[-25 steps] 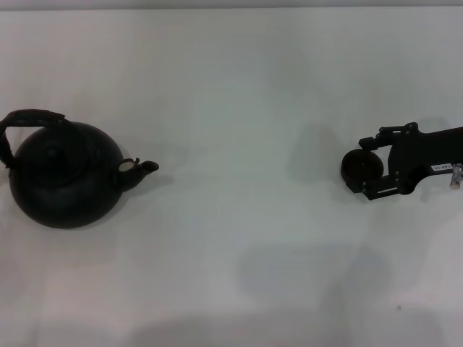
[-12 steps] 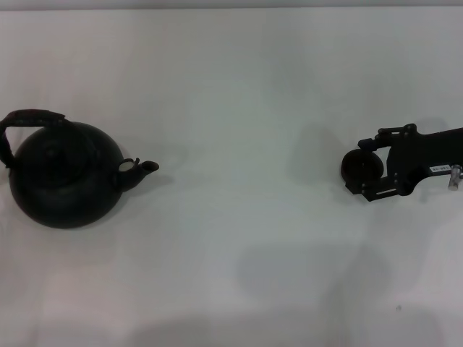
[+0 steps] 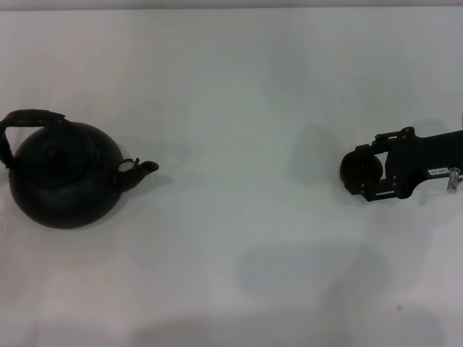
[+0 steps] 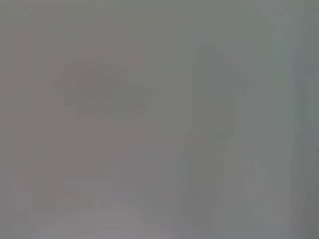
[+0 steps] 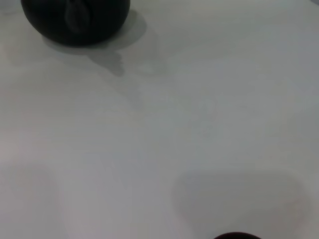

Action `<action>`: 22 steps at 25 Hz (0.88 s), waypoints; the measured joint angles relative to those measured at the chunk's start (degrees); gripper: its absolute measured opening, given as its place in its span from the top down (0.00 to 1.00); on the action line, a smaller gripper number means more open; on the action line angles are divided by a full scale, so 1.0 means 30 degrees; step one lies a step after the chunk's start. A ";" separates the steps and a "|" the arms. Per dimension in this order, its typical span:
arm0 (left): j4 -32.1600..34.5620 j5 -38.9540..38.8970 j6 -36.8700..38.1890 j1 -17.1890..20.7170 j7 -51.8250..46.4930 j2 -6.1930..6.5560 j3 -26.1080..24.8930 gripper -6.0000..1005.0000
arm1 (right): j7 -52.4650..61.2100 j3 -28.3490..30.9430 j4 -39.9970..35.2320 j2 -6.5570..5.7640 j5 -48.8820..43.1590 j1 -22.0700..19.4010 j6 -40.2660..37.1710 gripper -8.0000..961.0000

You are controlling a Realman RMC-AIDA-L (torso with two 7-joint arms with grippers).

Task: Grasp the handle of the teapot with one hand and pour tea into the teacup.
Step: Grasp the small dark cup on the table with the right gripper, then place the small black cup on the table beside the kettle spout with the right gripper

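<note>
The black teapot (image 3: 64,177) stands at the table's left, its spout (image 3: 145,168) pointing right. Its arched handle (image 3: 29,118) leans toward the far left. The tiny black teacup (image 3: 360,168) is at the right, between the fingers of my right gripper (image 3: 359,169), which reaches in from the right edge and is still open around it. In the right wrist view the teapot (image 5: 75,20) shows far off and the teacup's rim (image 5: 238,235) just shows at the picture's edge. My left gripper is out of view; its wrist view shows only blank grey.
The white table (image 3: 239,94) spans the whole head view. A wide bare stretch lies between the teapot and the teacup. Soft shadows fall on the table near the front middle.
My right gripper has shifted very slightly, with the teacup staying almost in place. The teapot has not moved.
</note>
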 joint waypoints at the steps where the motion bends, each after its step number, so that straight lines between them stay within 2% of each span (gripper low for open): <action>1: 0.0000 0.0000 0.0000 0.0000 0.0001 0.0000 0.0000 0.15 | 0.0000 0.0002 -0.0003 0.0002 0.0018 -0.0001 0.0039 0.15; 4: 0.0001 0.0022 0.0000 0.0001 0.0001 0.0000 0.0000 0.15 | 0.0108 0.0119 -0.0252 0.0008 0.0341 -0.0003 0.0811 0.25; 13: 0.0001 0.0098 0.0000 0.0001 -0.0009 -0.0029 0.0000 0.15 | 0.0421 -0.0091 -0.0374 0.0044 0.1703 0.0763 0.2427 0.25; 22: 0.0048 0.0144 0.0001 0.0001 -0.0048 -0.0031 0.0000 0.15 | 0.0518 -0.3713 -0.0176 0.0150 0.4089 0.1874 0.1503 0.25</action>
